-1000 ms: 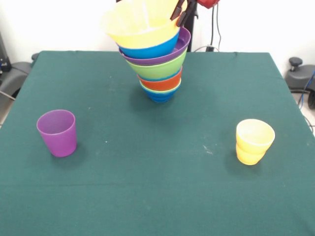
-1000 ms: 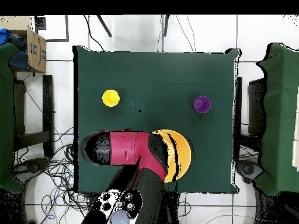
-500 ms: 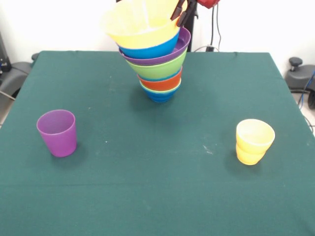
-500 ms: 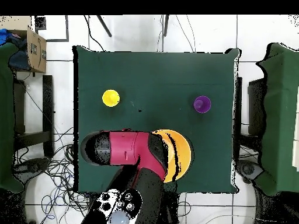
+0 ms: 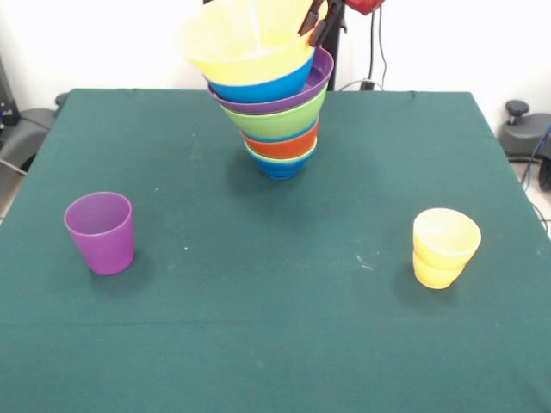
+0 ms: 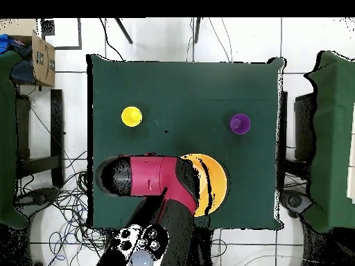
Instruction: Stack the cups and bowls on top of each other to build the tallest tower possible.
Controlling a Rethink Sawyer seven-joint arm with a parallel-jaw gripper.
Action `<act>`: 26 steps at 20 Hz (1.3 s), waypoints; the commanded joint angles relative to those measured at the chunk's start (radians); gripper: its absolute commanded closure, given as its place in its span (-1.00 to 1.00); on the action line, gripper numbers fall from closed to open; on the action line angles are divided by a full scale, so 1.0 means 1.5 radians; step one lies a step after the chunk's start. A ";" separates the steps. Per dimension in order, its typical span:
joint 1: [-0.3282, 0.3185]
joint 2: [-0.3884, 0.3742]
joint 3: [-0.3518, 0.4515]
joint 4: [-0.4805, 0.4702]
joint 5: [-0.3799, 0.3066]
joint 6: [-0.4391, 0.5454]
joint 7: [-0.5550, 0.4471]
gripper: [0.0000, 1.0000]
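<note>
The tower (image 5: 277, 112) stands at the table's far middle: a leaning pile of nested bowls, dark blue lowest, then red-orange, green, wide purple, blue, with a large yellow bowl (image 5: 245, 43) tilted on top. My gripper (image 5: 318, 21) is at that top bowl's right rim, touching or just off it. From overhead only the yellow bowl (image 6: 213, 183) shows beside the arm (image 6: 156, 180), which hides the rest of the pile. The purple cup (image 5: 101, 232) (image 6: 240, 124) and the yellow cup (image 5: 444, 247) (image 6: 132, 116) stand upright and apart, well away from the tower.
The green table cloth (image 5: 275, 327) spreads between and in front of the two cups. Off the table, a cardboard box (image 6: 41, 59) sits at the overhead view's top left, and cables lie on the floor around the base.
</note>
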 commanded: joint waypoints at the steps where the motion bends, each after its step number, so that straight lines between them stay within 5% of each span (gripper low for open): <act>1: 0.014 0.047 0.036 -0.008 -0.027 0.034 0.051 1.00; 10: 0.018 0.048 0.030 -0.013 -0.030 0.033 0.052 1.00; 11: 0.018 0.048 0.030 -0.013 -0.030 0.033 0.051 -1.00; 26: 0.021 0.048 0.025 -0.019 -0.034 0.027 0.046 -1.00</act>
